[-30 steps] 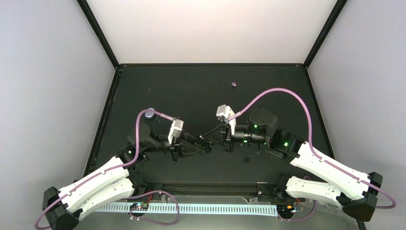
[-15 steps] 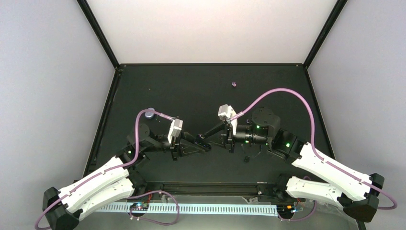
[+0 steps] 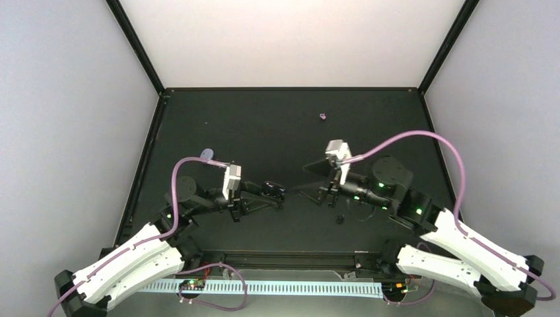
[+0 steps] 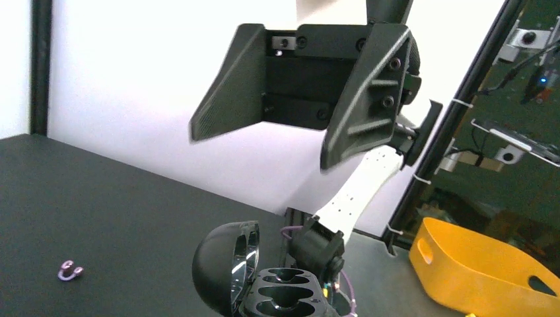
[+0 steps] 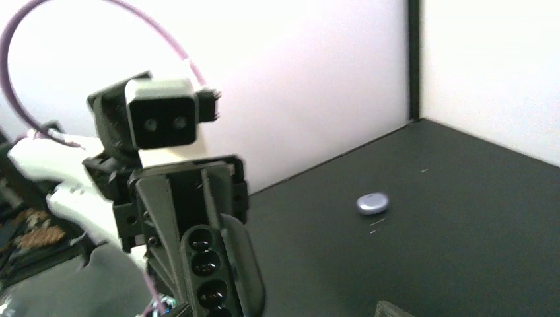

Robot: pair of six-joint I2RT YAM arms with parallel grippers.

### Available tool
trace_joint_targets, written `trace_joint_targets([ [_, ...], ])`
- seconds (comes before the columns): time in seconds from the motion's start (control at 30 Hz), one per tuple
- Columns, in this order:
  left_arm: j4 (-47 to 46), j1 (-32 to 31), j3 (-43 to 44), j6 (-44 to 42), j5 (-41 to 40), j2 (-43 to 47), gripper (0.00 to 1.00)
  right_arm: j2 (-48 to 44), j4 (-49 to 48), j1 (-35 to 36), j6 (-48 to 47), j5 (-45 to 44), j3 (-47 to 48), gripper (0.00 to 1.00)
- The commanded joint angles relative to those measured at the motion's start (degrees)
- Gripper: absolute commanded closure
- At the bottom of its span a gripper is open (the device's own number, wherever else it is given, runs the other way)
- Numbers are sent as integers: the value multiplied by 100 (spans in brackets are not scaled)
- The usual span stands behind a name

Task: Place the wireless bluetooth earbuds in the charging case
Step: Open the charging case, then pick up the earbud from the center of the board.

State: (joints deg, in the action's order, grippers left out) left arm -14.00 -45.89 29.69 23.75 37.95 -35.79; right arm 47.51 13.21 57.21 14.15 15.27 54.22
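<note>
The charging case [image 4: 264, 290] is a dark clamshell standing open, its lid [image 4: 221, 267] swung to the left. Its sockets look dark, with nothing purple in them. My left gripper [image 3: 267, 194] is shut on the case [image 3: 276, 191] and holds it above the table's middle; the right wrist view shows it [image 5: 212, 264] between the left fingers. My right gripper [image 3: 302, 179] hangs open a short way right of the case, with nothing between its jaws, which the left wrist view [image 4: 261, 148] shows spread wide. One purple earbud [image 3: 322, 117] lies far back on the table, and the left wrist view shows it too [image 4: 69, 270].
A small lavender oval object [image 3: 206, 153] lies on the table behind the left arm, and the right wrist view shows it as well [image 5: 372, 203]. A tiny black bit [image 3: 339, 218] sits near the right arm. A yellow bin [image 4: 482, 271] stands outside the enclosure.
My right gripper has opened and drawn back to the right, away from the case. The left arm has shifted slightly, still gripping the case.
</note>
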Motion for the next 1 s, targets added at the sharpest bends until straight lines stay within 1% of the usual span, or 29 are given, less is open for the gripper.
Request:
trace_joint_targets([
  [0.0, 360, 0, -102, -134, -551, 403, 99, -595, 233, -86, 177, -1299, -260, 27],
  [0.1, 510, -4, -156, -197, -638, 612, 98, -510, 666, -249, 485, -1614, -589, 27],
  [0.17, 618, -6, -157, -242, -674, 686, 99, -339, 799, -354, 709, -1625, -912, 28],
  [0.23, 645, -2, -169, -263, -683, 736, 98, -138, 626, -412, 918, -1426, -1283, 30],
  [0.37, 585, -3, -196, -266, -675, 781, 98, 450, -64, -430, 1110, -1121, -1785, 36],
  [0.5, 583, -7, -195, -271, -623, 803, 98, 1424, -660, -454, 1084, -1043, -1702, 44],
  [0.6, 580, -7, -222, -274, -620, 851, 98, 2352, -960, -562, 1064, -958, -1497, 50],
  [0.7, 551, -5, -264, -266, -605, 912, 98, 3046, -1213, -687, 1085, -743, -1326, 54],
  [0.83, 548, 1, -288, -286, -560, 962, 98, 3817, -1394, -749, 1132, -350, -1058, 56],
  [0.97, 548, -1, -305, -303, -560, 998, 98, 4204, -1516, -747, 1264, -106, -944, 56],
])
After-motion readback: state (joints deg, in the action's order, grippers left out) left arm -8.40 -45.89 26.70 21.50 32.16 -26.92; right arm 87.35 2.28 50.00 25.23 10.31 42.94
